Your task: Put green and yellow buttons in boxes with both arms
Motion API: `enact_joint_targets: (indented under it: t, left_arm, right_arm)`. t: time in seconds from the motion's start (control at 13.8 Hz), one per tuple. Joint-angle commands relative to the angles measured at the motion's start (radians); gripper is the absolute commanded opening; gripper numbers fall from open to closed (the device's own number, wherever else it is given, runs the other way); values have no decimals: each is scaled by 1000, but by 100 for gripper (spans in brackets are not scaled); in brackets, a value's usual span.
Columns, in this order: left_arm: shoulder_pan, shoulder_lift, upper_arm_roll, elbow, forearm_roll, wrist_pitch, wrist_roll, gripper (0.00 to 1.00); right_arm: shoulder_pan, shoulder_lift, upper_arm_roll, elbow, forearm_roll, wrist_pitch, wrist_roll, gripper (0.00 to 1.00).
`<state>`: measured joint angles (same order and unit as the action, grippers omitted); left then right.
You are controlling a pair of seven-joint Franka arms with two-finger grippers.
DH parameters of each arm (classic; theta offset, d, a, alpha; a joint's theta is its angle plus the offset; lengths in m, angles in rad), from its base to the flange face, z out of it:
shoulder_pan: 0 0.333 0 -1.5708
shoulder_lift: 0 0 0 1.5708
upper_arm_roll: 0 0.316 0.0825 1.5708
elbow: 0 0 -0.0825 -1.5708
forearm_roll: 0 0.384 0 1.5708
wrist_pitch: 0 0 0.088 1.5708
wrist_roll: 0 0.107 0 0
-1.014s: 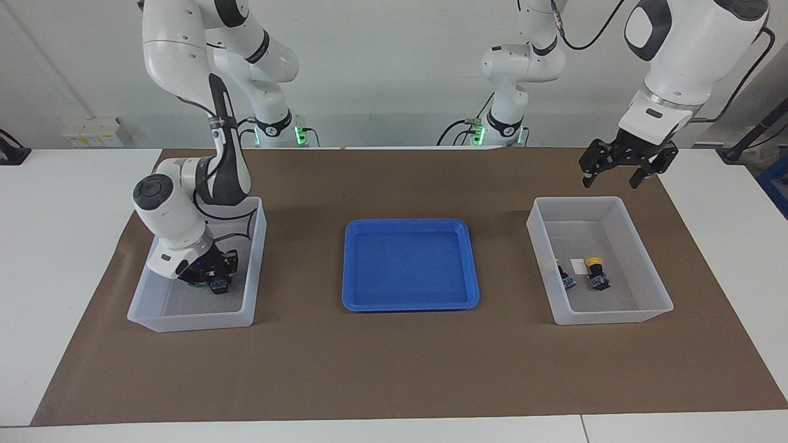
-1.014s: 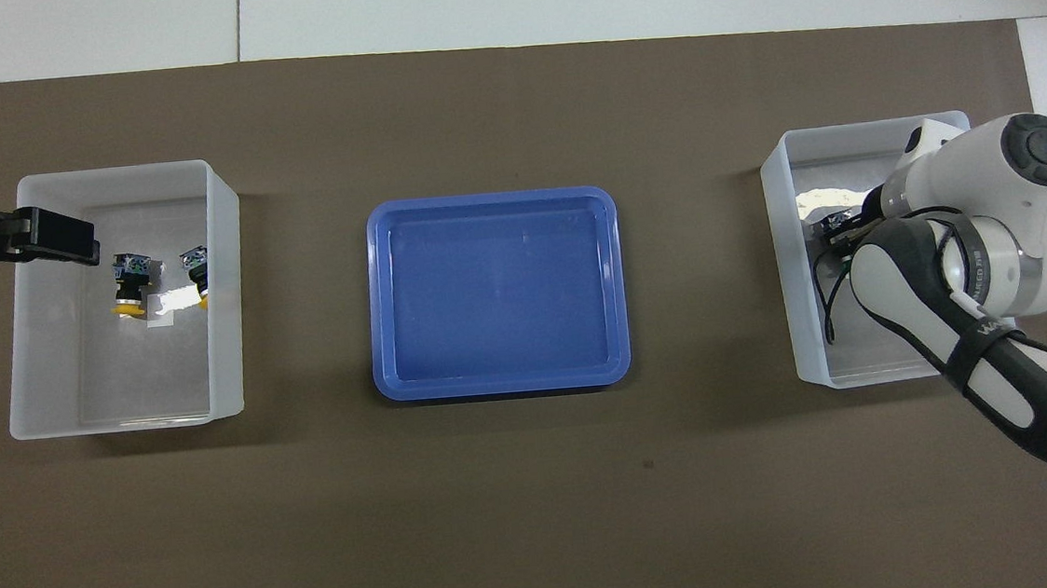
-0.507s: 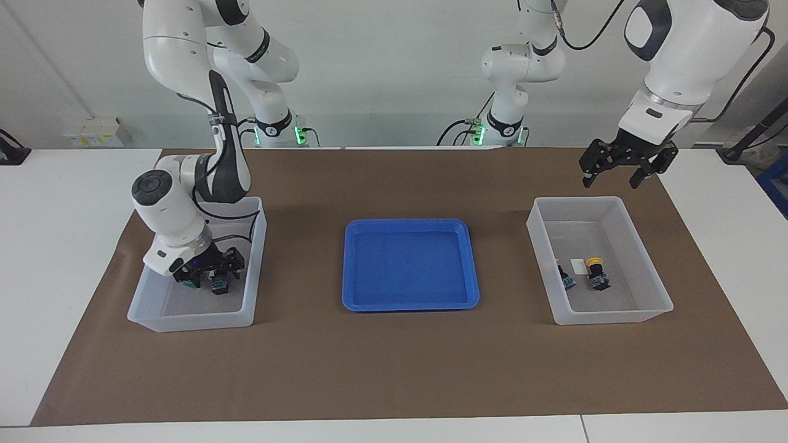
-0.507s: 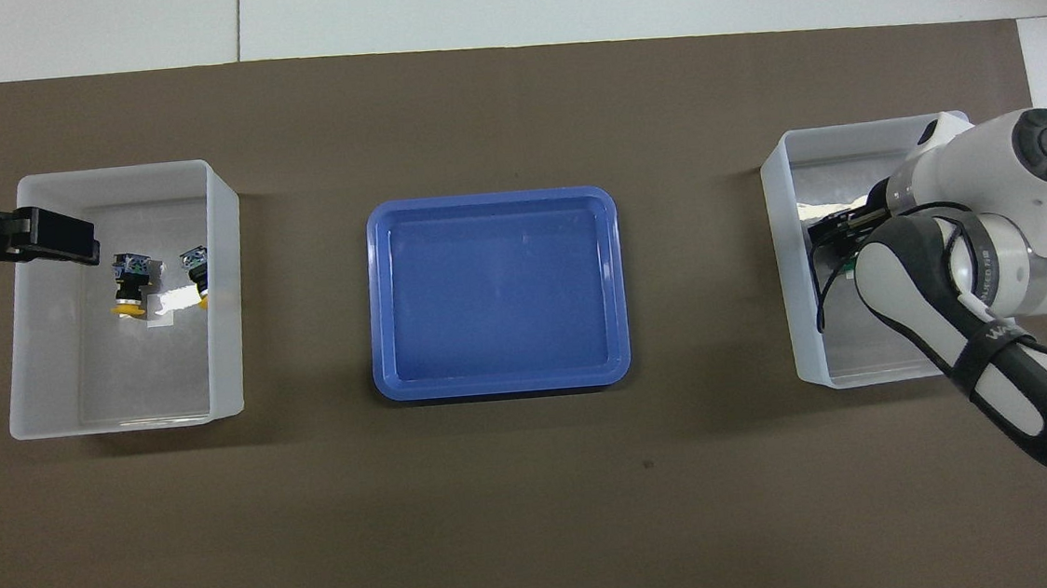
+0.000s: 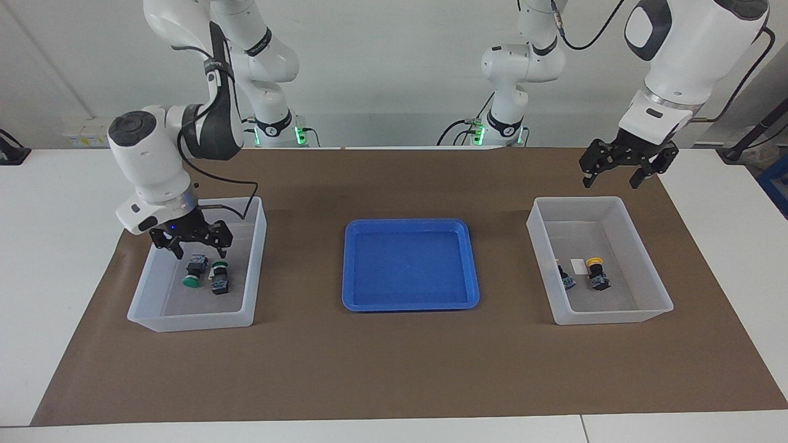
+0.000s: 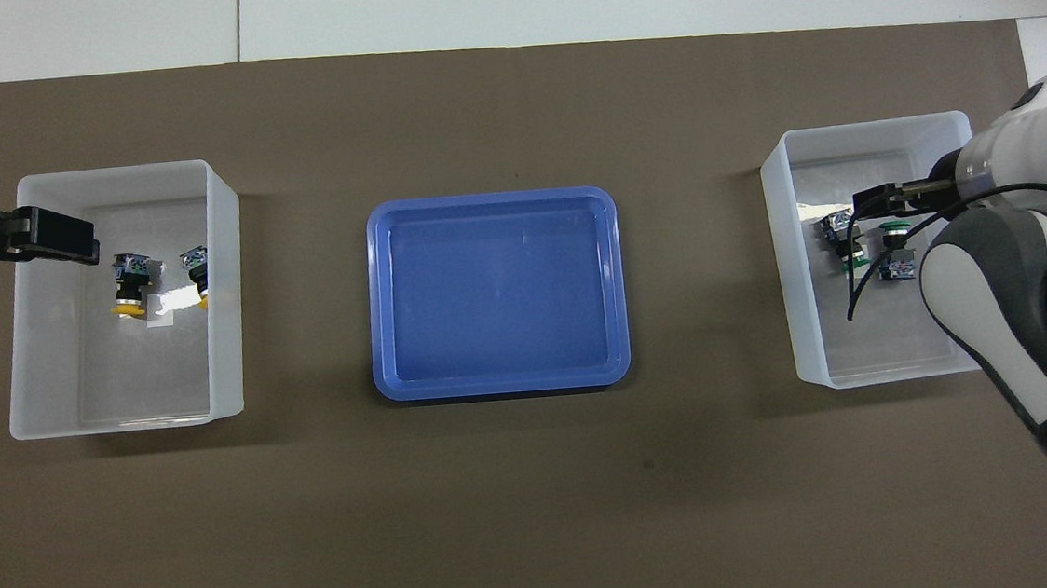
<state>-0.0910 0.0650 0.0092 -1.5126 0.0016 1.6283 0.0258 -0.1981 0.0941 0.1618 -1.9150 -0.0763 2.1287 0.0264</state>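
Observation:
Two green buttons (image 5: 192, 275) (image 5: 218, 280) lie in the box (image 5: 191, 320) at the right arm's end; they also show in the overhead view (image 6: 842, 243) (image 6: 894, 251). My right gripper (image 5: 192, 243) hangs open and empty just above them, seen in the overhead view (image 6: 881, 200) too. Two yellow buttons (image 5: 596, 272) (image 5: 565, 277) lie by a white sticker in the box (image 5: 615, 315) at the left arm's end. My left gripper (image 5: 622, 166) waits open and empty, raised over that box's outer edge (image 6: 61, 239).
A shallow blue tray (image 5: 409, 303) sits empty in the middle of the brown mat, between the two boxes. White table surface surrounds the mat. The right arm's forearm reaches over the nearer part of its box (image 6: 796, 310).
My right gripper has risen out of its box with its fingers open, and both green buttons now show on the box floor below it. The left arm has not moved.

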Motion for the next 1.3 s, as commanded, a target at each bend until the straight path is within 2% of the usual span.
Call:
enact_joint_targets:
  t: [0.0, 0.22, 0.43, 1.23]
  left_arm:
    - [-3, -31, 2, -43, 21, 24, -1, 100]
    - [-3, -36, 2, -52, 21, 18, 0, 100]
    - [-3, -36, 2, -57, 21, 18, -1, 100]
    - [-9, -44, 2, -63, 21, 18, -1, 100]
  right_arm:
    - [-3, -86, 22, 23, 18, -106, 78, 100]
    - [-3, -90, 58, 178, 18, -298, 147, 100]
    - [-3, -80, 90, 292, 18, -436, 159, 100]
    - [-4, -88, 137, 311, 20, -470, 156, 100]
